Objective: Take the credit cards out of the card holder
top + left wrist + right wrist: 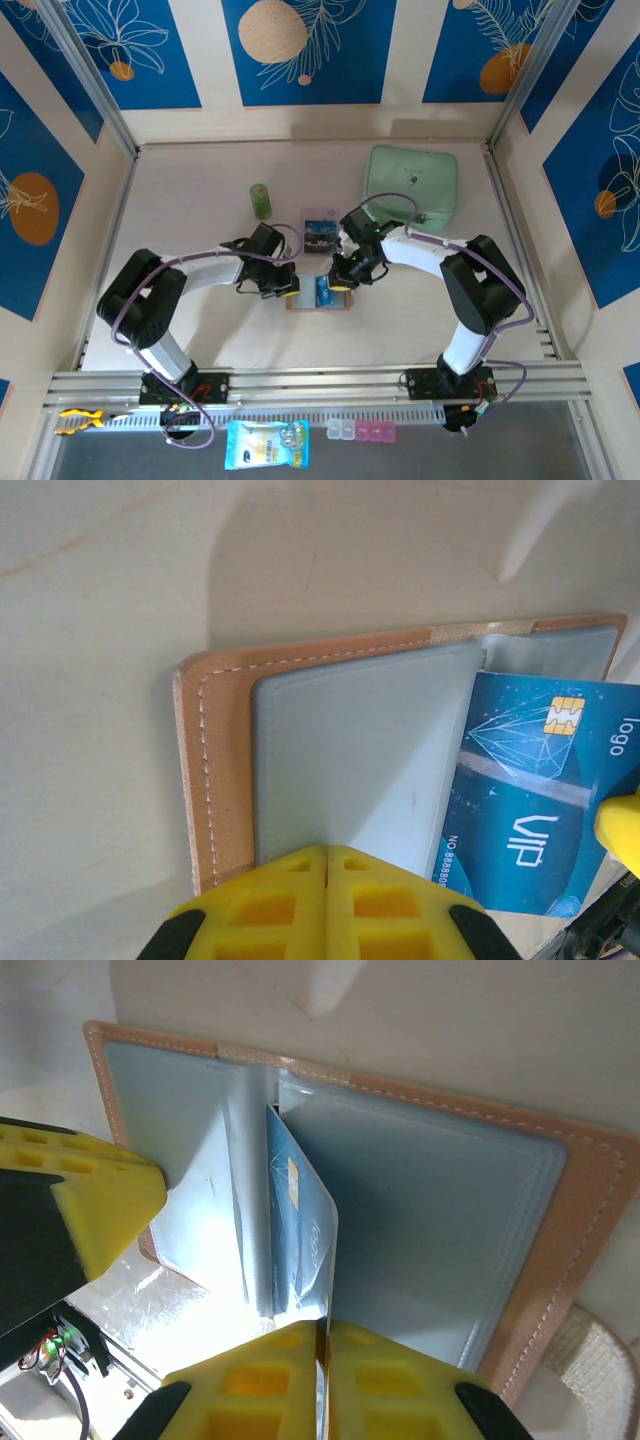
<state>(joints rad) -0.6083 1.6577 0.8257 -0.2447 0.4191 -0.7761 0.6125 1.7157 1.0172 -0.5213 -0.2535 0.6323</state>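
On the pale table (200, 200) the card holder (215, 780) lies open; right gripper (322, 1332) is at its blue card (520, 820) (printed "VIP", "logo"); left gripper (327, 855), jaws closed, rests on its panel.

Seen from above, partly covered by the left end effector (291, 286) and right end effector (341, 282): salmon-tan leather card holder (318, 305). Too small to read: dark printed card (320, 232) on its far side. Cut by the left wrist frame's right edge: blue plastic VIP card (520, 800).
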